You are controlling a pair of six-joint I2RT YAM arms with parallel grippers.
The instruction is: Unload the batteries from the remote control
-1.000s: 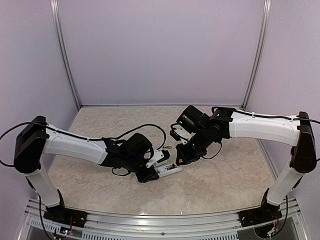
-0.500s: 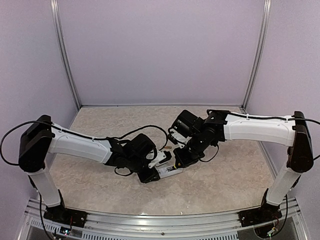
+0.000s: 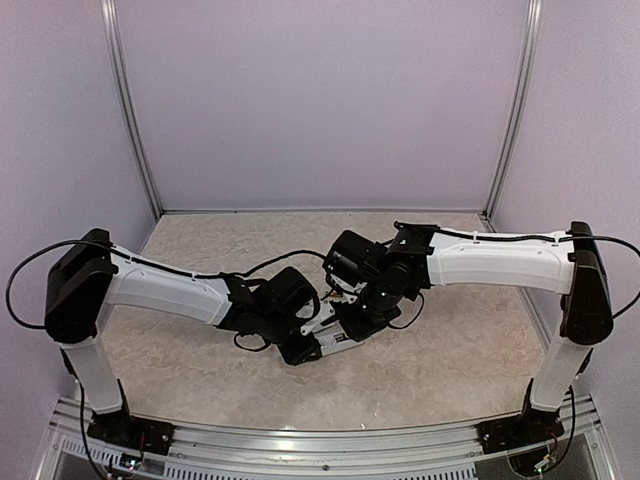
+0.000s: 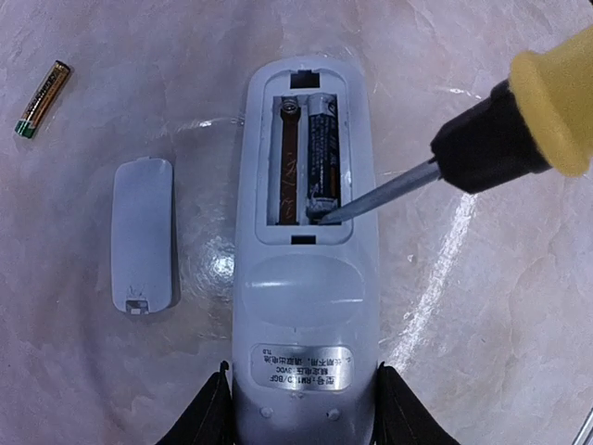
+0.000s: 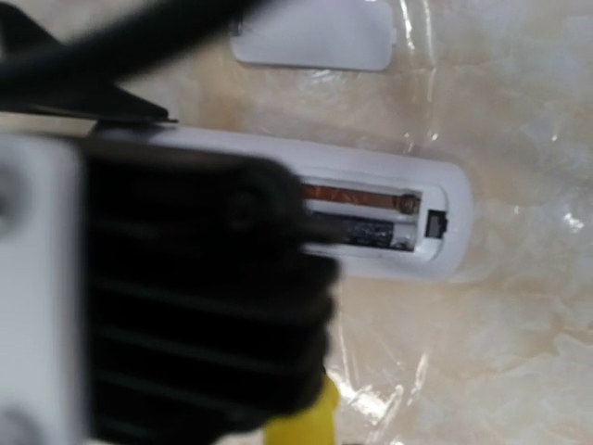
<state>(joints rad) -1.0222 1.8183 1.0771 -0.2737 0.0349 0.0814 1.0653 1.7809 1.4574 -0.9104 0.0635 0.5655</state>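
The white remote control [image 4: 306, 306] lies back-up on the table with its battery bay open. My left gripper [image 4: 304, 410] is shut on its near end, one finger on each side. A dark battery [image 4: 322, 153] sits in the right slot; the left slot [image 4: 289, 158] shows only a copper strip. A brassy-gold battery [image 4: 43, 98] lies loose behind the remote. My right gripper [image 3: 352, 318] is shut on a yellow-handled screwdriver [image 4: 482, 139], whose tip [image 4: 320, 213] touches the dark battery's near end. The right wrist view shows the remote [image 5: 389, 264] and dark battery [image 5: 366, 230].
The small white cover piece [image 4: 142, 234] lies flat on the table just behind the remote, also in the right wrist view [image 5: 315, 37]. Both arms meet at the table's middle [image 3: 330, 335]. Purple walls enclose the beige marbled table [image 3: 470, 350].
My right arm has swung left and down, keeping the screwdriver at the remote's open bay. My left arm has shifted slightly right, still holding the remote.
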